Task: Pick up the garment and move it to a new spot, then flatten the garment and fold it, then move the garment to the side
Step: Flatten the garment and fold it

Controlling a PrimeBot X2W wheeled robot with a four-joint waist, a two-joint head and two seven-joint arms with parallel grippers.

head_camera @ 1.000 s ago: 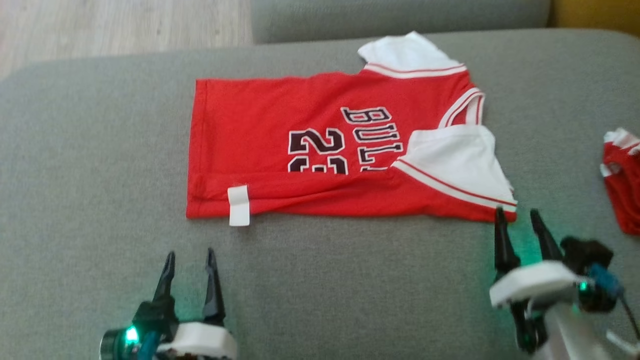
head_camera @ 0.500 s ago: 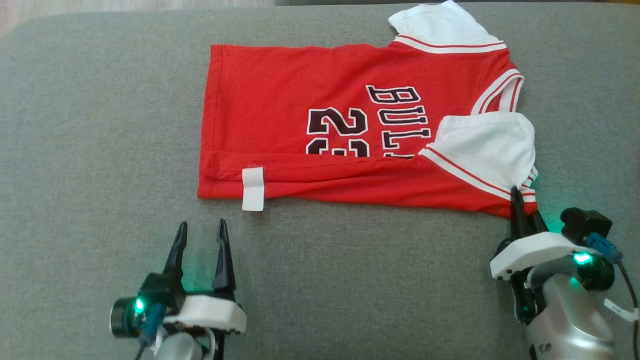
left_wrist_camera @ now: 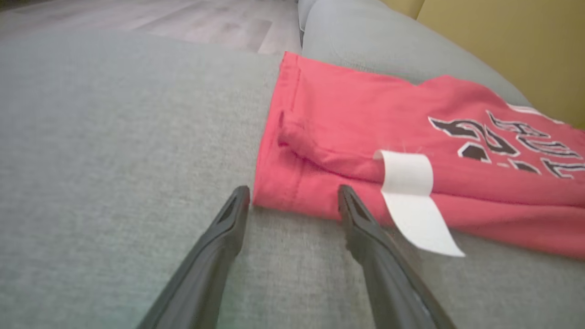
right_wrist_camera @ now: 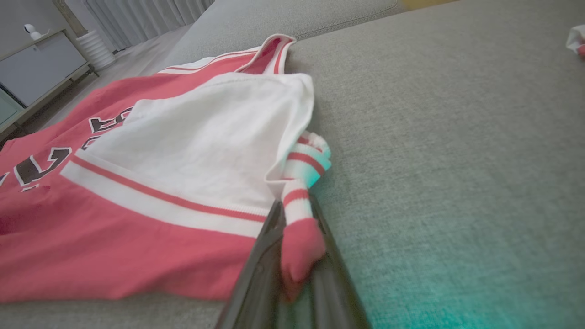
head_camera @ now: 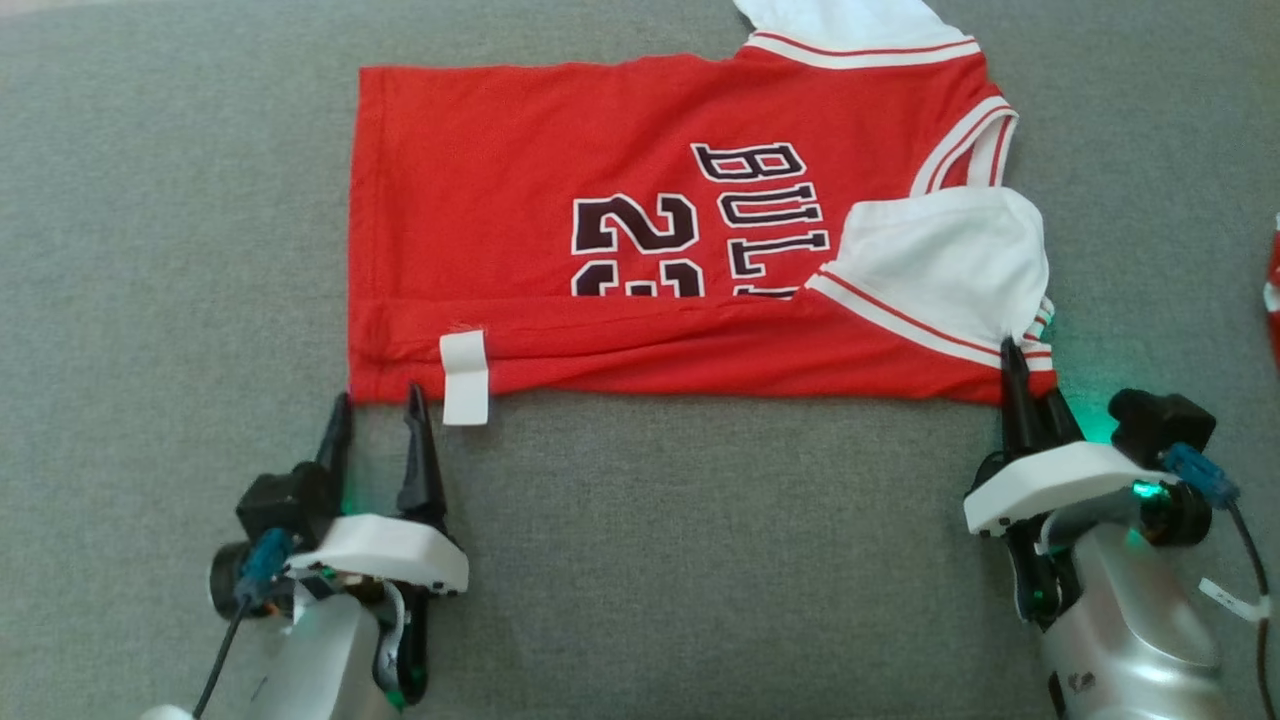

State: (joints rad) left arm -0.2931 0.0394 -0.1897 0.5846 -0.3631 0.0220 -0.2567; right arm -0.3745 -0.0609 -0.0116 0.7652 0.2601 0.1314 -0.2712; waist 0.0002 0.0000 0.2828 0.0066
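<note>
Pinching the garment (head_camera: 480, 150) at its striped corner with right hand (head_camera: 1031, 374); holding left hand (head_camera: 379, 393) wide by hem.

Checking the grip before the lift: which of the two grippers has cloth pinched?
The right gripper: its fingers are shut on the garment's striped near corner. The left gripper is open, its fingertips at the hem corner.

Your grey upholstered cushion (head_camera: 150, 250) carries the garment (head_camera: 500, 130), spread toward twelve o'clock, and a second red-and-white cloth (head_camera: 1275, 300) at three o'clock.
</note>
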